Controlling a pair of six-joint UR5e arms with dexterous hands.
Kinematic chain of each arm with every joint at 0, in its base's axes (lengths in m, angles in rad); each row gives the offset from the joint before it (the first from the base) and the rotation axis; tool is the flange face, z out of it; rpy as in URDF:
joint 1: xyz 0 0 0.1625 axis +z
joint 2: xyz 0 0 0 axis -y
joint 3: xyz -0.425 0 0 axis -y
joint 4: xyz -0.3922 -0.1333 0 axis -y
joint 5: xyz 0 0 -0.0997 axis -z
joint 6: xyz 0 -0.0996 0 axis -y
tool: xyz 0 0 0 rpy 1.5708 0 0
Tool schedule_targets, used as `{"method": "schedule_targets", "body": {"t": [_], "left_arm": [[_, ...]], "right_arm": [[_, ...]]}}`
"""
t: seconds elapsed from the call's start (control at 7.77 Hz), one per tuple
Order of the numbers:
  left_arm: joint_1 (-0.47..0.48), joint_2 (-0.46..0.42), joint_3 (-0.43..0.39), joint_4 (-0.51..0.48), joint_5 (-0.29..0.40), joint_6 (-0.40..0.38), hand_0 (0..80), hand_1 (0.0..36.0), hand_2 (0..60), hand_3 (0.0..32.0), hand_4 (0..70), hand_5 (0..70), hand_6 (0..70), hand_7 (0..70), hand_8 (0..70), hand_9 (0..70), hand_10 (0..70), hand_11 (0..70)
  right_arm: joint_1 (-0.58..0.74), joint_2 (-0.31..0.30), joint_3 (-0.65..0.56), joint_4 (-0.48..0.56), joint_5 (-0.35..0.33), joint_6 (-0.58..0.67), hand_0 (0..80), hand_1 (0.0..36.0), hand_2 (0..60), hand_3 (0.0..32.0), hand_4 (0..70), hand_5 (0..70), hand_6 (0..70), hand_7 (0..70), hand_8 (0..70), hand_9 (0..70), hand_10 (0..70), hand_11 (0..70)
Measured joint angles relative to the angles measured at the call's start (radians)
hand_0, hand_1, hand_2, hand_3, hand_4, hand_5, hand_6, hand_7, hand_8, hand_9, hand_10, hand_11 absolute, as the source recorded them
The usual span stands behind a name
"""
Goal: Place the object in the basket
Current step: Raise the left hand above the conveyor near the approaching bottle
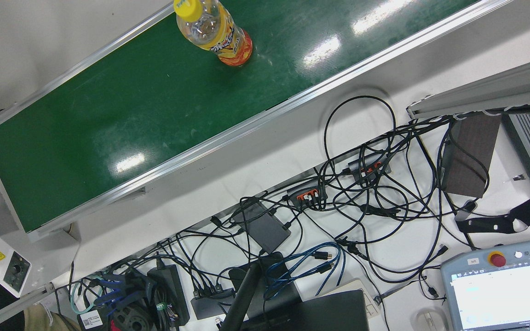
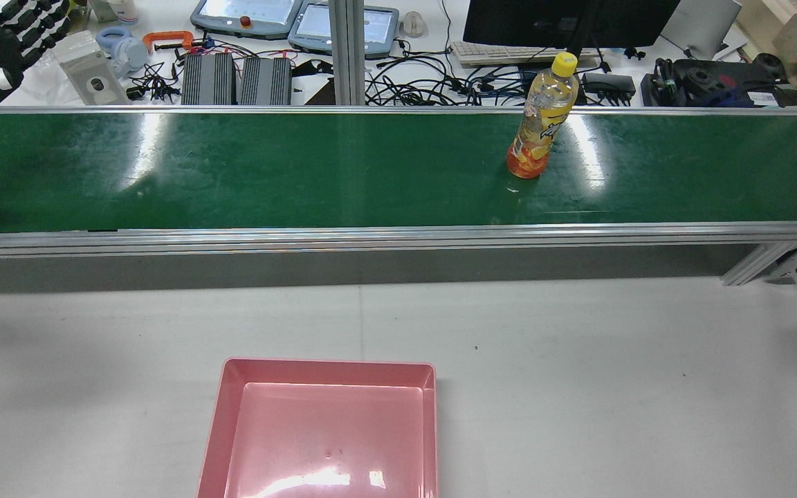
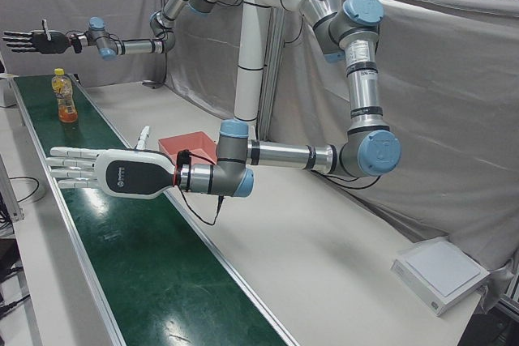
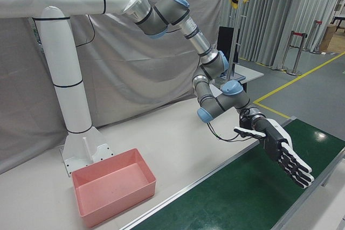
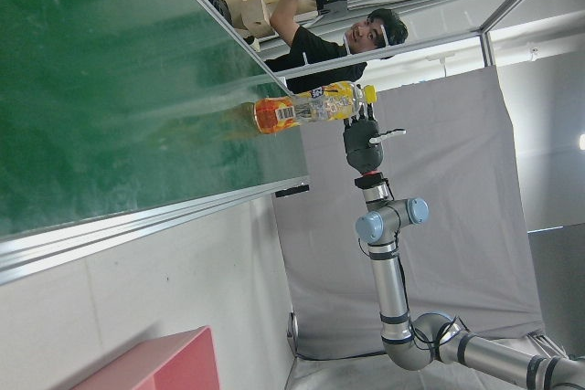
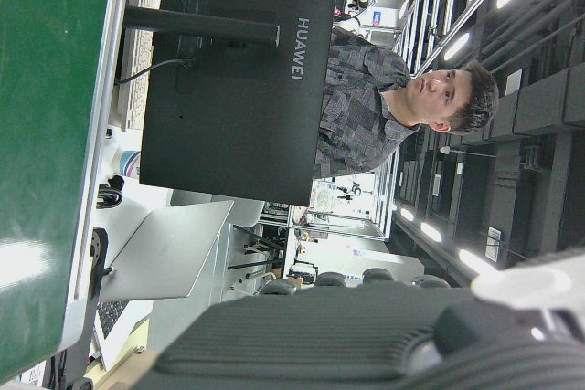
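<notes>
- The shallow pink plastic basket (image 2: 326, 429) lies nearest, on the pale counter (image 2: 578, 373), holding nothing.
- Beyond it runs the long green conveyor belt (image 2: 301, 173).
- My left hand (image 3: 97, 172) hovers flat over the belt, fingers (image 3: 65, 166) released and spread.
- My right hand (image 3: 28, 39) hangs farther off, equally spread, grasping nothing.
- The clear yellow-capped orange drink bottle (image 2: 540, 117) stands upright on the belt, well apart from the basket.
</notes>
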Motion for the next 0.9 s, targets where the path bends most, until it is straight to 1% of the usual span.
{"method": "schedule_targets", "body": {"t": [0.26,0.51,0.9], "left_arm": [[0.009,-0.004,0.004,0.013,0.002,0.026,47.8,2.8,0.0,0.0,1.4,1.6,0.2,0.0,0.0,0.0,0.0,0.4],[0.052,-0.021,0.014,0.020,0.001,0.033,47.0,1.7,0.0,0.0,0.4,1.3,0.0,0.0,0.0,0.0,0.0,0.2],[0.067,-0.050,0.056,0.025,-0.001,0.039,47.2,1.9,0.0,0.0,1.0,1.3,0.0,0.0,0.0,0.0,0.0,0.2]], "right_arm": [[0.000,0.000,0.000,0.000,0.000,0.000,0.0,0.0,0.0,0.0,0.0,0.0,0.0,0.0,0.0,0.0,0.0,0.0],[0.000,0.000,0.000,0.000,0.000,0.000,0.0,0.0,0.0,0.0,0.0,0.0,0.0,0.0,0.0,0.0,0.0,0.0],[0.000,0.000,0.000,0.000,0.000,0.000,0.0,0.0,0.0,0.0,0.0,0.0,0.0,0.0,0.0,0.0,0.0,0.0]]}}
